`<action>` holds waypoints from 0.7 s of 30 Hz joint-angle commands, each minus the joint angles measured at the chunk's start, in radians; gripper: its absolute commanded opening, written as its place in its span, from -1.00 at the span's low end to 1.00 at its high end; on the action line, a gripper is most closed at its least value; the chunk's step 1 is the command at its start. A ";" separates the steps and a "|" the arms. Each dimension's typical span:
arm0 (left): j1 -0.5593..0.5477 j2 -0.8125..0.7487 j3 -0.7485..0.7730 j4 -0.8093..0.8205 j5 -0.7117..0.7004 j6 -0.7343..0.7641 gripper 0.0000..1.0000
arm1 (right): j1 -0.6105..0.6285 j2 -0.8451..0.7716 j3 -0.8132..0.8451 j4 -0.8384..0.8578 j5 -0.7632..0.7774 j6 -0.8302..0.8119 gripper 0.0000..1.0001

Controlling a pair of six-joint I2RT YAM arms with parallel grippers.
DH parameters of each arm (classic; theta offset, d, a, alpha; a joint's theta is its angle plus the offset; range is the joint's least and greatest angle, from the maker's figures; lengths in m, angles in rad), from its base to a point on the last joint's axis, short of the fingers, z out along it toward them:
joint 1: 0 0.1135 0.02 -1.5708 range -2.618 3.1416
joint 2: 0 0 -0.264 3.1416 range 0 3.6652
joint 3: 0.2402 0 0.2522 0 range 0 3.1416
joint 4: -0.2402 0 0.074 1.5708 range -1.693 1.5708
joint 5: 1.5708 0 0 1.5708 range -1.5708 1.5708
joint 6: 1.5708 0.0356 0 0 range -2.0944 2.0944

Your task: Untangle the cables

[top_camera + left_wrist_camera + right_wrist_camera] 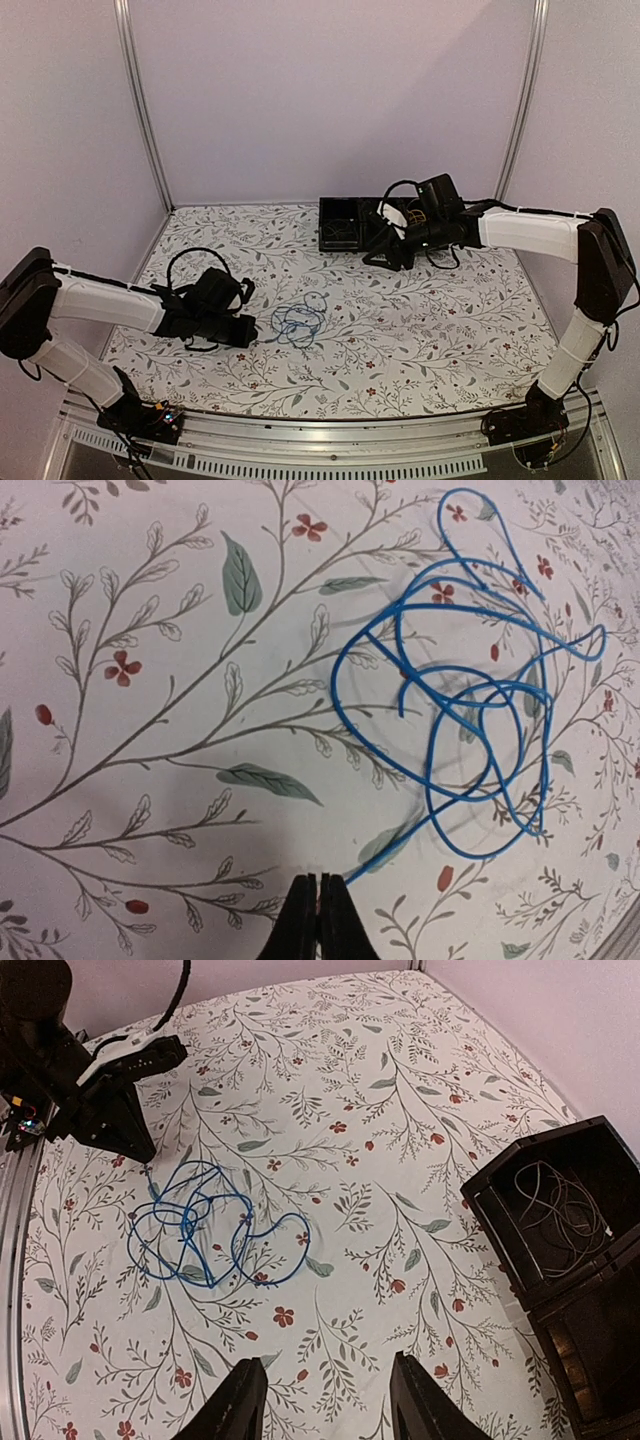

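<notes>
My left gripper (pixel 318 882) is fully closed, its fingers pressed together with no gap that I can make out. It sits low over the floral table (pixel 400 1080), well to the left of the black bin (pixel 600 1150) and nearer the arm bases than the bin is.

The blue cable (pixel 470 710) lies flat on the table in one loose tangle of overlapping loops. It is between that gripper and the bin, just beside the gripper and well apart from the bin. One free end runs right up to the outer edge of the closed fingertips. From the left wrist view I can't tell whether that end is pinched or only touching the side of a finger.

My right gripper (pixel 330 1400) stands open with nothing between its fingers (pixel 245 1405); only bare table shows in the gap. In the top view it hangs by the middle of the bin's near edge.

One compartment of the bin holds a whitish cable (pixel 555 1200), loosely coiled. The compartment next to it is too dark for me to see into.
</notes>
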 commanded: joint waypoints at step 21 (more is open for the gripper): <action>-0.064 -0.386 0.558 -0.252 -0.027 0.229 -1.00 | 0.258 0.057 0.358 -0.072 -0.163 -0.011 0.58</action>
